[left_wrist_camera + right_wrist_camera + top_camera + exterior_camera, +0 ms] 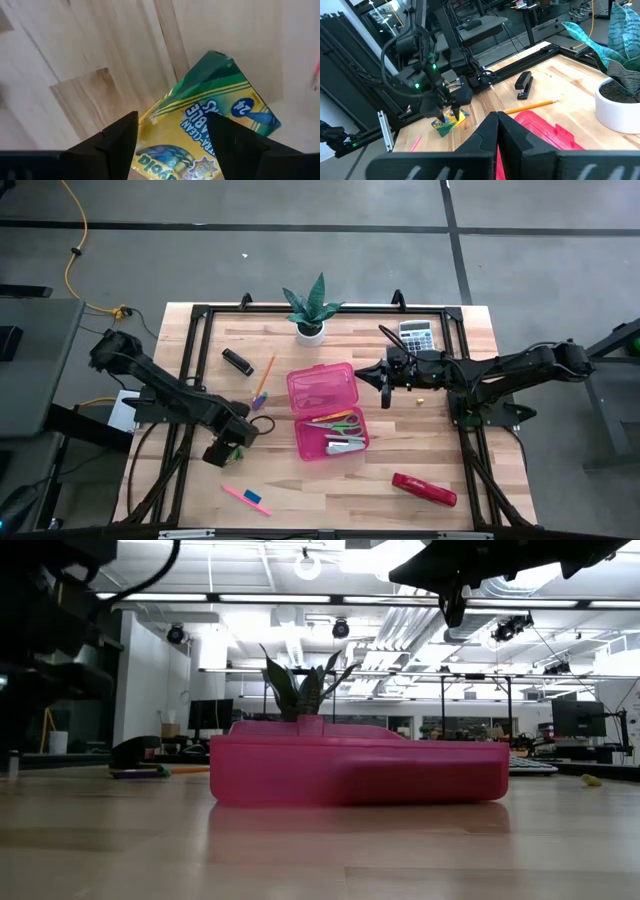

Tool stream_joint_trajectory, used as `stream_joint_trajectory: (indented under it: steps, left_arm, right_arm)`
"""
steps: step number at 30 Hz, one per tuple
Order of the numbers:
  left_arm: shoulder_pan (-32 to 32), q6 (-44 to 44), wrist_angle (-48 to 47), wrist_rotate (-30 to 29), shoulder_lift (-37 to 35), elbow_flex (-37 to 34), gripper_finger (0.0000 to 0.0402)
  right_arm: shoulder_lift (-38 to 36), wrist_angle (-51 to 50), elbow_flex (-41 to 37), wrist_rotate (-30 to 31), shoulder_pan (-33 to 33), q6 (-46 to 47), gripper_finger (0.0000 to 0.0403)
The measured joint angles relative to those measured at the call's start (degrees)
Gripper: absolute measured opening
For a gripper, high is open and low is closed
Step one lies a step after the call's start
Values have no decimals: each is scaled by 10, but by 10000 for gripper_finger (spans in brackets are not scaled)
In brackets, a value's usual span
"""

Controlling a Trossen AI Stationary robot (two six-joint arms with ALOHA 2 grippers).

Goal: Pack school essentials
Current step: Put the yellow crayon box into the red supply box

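The yellow-green crayon box (210,110) sits between the fingers of my left gripper (172,145), near the table's left near part (222,448). The open pink case (322,388) lies mid-table. Its base (345,450) holds the green-handled scissors (340,423) and a pale piece. The orange pencil (265,377) lies left of the case. The pink marker (238,493) and the blue eraser (253,497) lie near the near edge. My right gripper (385,392) hangs shut in the air just right of the case lid, touching nothing. My left gripper is part open over the crayon box, one finger (117,142) on each long side of the box's near end (165,150). The fingers point nearly straight down. The box (451,120) lies on the table below them.
A potted plant (310,310) and a grey calculator (417,335) stand at the far edge. A black stapler (237,362) lies left of the pencil, a red stapler (424,489) at the near right. A tiny yellow bit (420,402) lies right of the case.
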Motion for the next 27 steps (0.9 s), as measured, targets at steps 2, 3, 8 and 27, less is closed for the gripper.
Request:
stream_joint_trajectory:
  steps: [2,3,8,27]
  left_arm:
    - [0,3,1,2,13,1,225]
    - [0,4,2,4,16,1,225]
    - [0,9,6,8,23,2,220]
    - [0,10,5,9,12,1,3]
  right_arm:
    - [0,0,0,0,0,0,0]
    - [0,0,0,0,0,0,0]
    - [0,-1,0,0,0,0,0]
    - [0,-11,0,0,0,-5,0]
